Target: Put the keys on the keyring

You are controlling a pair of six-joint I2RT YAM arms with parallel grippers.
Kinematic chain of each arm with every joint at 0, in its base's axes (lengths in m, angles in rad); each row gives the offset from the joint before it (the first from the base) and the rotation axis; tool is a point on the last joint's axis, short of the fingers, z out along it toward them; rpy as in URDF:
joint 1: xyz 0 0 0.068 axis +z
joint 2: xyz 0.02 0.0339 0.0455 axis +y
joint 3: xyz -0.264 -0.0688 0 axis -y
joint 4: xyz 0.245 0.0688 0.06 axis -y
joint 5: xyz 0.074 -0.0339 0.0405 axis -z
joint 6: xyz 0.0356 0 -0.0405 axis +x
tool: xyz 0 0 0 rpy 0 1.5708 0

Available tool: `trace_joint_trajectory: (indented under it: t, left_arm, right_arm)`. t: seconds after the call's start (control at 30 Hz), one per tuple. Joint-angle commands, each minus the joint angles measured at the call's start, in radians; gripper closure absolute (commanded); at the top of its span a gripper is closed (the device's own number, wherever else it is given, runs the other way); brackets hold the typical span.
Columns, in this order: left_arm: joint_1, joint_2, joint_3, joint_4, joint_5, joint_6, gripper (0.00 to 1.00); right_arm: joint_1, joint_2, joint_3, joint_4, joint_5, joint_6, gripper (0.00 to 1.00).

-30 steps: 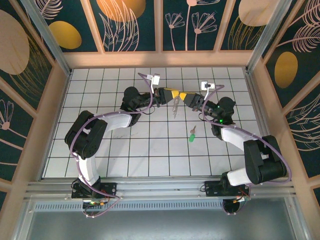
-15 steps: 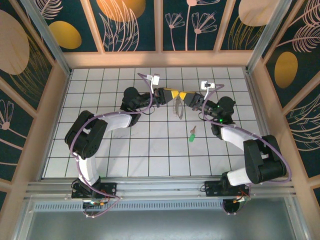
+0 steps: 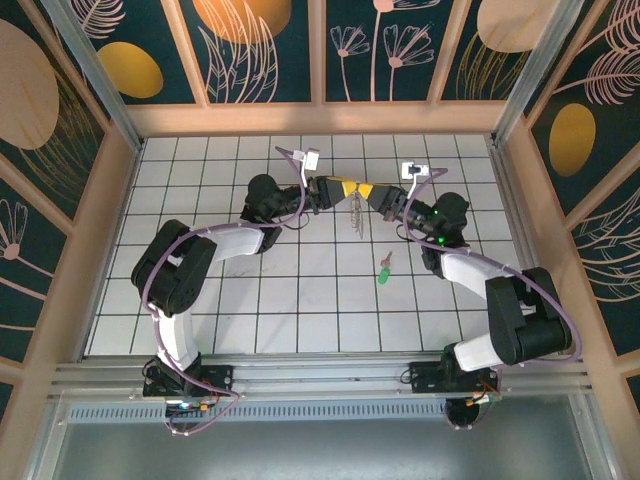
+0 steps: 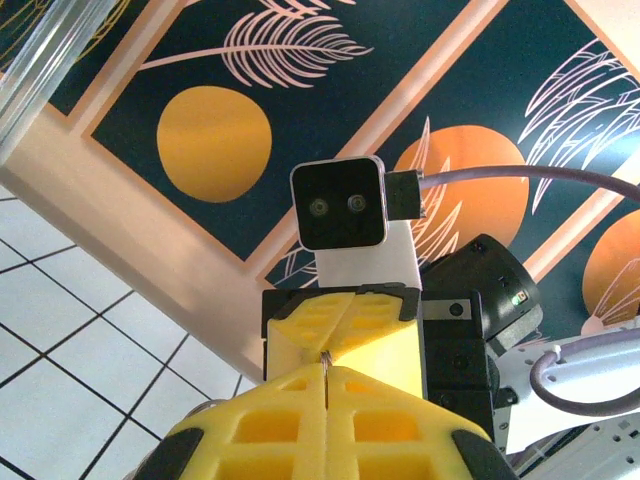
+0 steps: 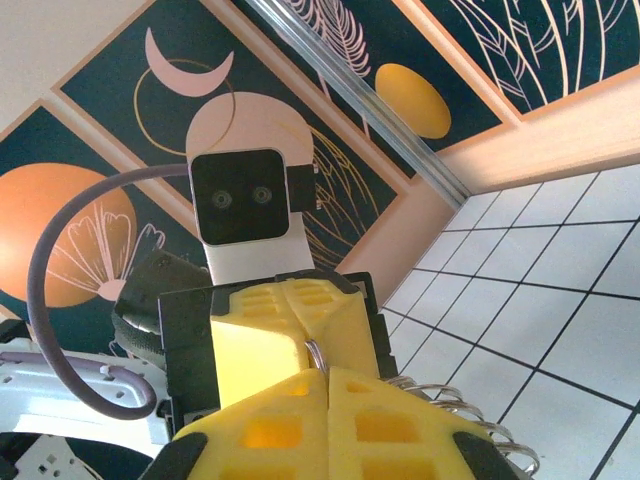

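Currently the keyring point(image 3: 355, 207) hangs over the table point(image 3: 300, 300) near the middle of its far edge, pinched between both arms, which meet tip to tip. Left gripper point(image 3: 346, 187) is clamped on its wire, and right gripper point(image 3: 366, 191) is closed on it too. Green key point(image 3: 383, 271) lies flat on the tiles right of centre, apart from the ring.

Key point(image 3: 383, 275) head green — fingers point(image 4: 330, 425) yellow; keyring point(image 5: 316, 352) silver; table point(image 3: 200, 320) white, dark grid.
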Motion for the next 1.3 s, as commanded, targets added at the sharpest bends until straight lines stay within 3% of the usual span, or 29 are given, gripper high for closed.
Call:
trace_joint_trajectory:
  t: [0.0,0.07,0.17,0.33,0.53,0.77,1.27]
  left_arm:
    - [-0.004,0.011,-0.004,0.063,0.025,-0.008,1.0]
    - [-0.005,0.005,-0.008,0.063,0.004,-0.014,0.96]
    - [-0.004,-0.018,-0.029,0.084,-0.054,-0.024,0.72]
    - [-0.004,-0.088,-0.092,0.12,-0.181,-0.03,0.62]
    - [-0.005,-0.117,-0.158,0.184,-0.289,-0.087,0.61]
    - [-0.006,-0.058,-0.131,0.274,-0.278,-0.177,0.62]
    - [-0.012,-0.025,-0.122,0.264,-0.268,-0.172,0.66]
  right_arm:
    - [0.007,0.015,0.035,0.09,0.002,0.015,1.0]
    - [0.007,0.015,0.028,0.102,0.014,0.02,1.0]
    - [0.007,0.013,0.02,0.118,0.027,0.025,1.0]
    - [0.008,0.01,0.02,0.123,0.043,0.036,1.0]
    - [0.018,0.015,0.02,0.152,0.077,0.073,1.0]
    - [0.054,0.031,0.036,0.148,0.148,0.104,1.0]
    - [0.071,0.062,0.046,0.185,0.185,0.153,1.0]
